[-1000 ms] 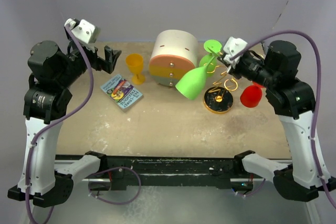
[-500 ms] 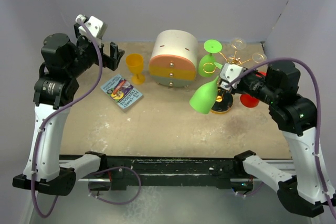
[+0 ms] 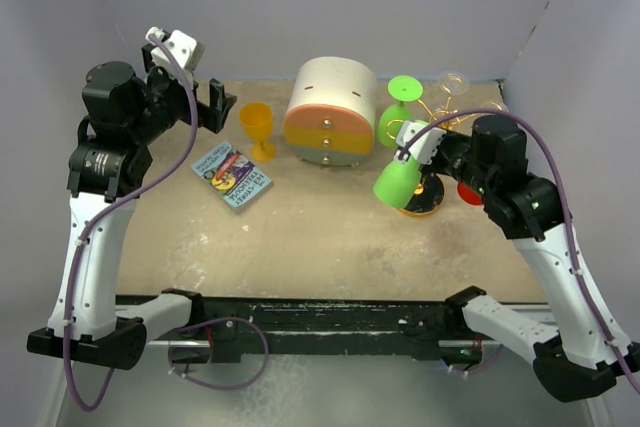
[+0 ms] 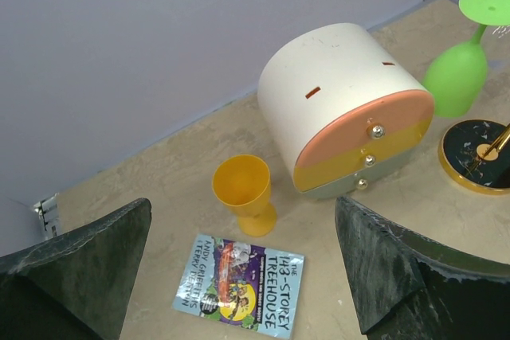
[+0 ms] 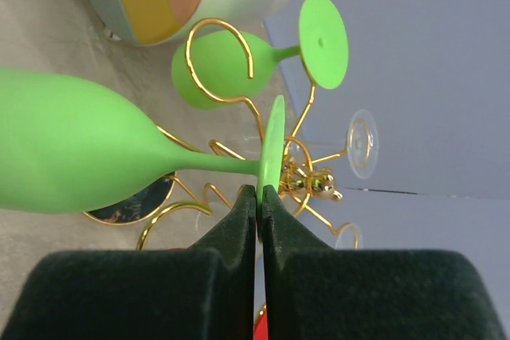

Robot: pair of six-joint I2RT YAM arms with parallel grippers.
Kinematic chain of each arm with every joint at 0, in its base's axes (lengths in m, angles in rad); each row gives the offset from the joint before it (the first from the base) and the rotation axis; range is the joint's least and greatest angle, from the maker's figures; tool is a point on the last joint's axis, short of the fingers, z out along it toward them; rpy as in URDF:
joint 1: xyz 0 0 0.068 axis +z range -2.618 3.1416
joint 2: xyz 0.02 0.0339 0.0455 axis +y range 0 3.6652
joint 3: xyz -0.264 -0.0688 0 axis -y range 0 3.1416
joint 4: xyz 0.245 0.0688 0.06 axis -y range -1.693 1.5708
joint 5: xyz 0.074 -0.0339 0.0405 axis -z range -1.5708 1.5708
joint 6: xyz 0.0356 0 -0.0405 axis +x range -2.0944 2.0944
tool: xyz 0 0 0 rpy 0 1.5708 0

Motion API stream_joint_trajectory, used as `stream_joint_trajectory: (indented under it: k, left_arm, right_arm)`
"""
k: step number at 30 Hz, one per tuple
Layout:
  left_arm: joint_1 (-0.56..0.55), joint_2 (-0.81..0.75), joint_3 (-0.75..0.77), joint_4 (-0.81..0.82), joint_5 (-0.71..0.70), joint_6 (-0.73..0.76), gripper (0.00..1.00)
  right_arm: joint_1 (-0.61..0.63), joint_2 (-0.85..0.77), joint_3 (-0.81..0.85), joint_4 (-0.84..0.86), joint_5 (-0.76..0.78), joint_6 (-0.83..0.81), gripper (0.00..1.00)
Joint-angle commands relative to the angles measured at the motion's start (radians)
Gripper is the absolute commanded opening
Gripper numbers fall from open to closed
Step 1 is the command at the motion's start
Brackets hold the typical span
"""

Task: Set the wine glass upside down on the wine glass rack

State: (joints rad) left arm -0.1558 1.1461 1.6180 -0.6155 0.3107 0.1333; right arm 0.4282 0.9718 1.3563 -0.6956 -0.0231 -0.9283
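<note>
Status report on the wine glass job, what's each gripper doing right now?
Left gripper open, empty. Right gripper shut on the wine glass by its foot, bowl tilted beside the wine glass rack, not hung. Second green glass upside down close by.

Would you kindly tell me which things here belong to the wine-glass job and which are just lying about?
In the job: held green wine glass, right gripper shut on its foot, gold wire rack.
Lying about: round drawer box, orange cup, book, second green glass hanging on the rack.
</note>
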Motion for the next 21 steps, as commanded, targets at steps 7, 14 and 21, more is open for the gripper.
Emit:
stream_joint_trajectory:
  k: [7,14,21]
  left_arm:
    - [0.012,0.003,0.004,0.051,0.038,-0.020,0.99]
    - [0.016,0.002,-0.001,0.053,0.053,-0.023,0.99]
    - [0.019,0.003,-0.002,0.054,0.056,-0.022,0.99]
  right_arm:
    - [0.009,-0.030,0.007,0.068,0.122,-0.041,0.00]
    - [0.009,-0.037,-0.005,0.063,0.158,-0.055,0.00]
    - [0.009,-0.030,-0.024,0.072,0.194,-0.066,0.00]
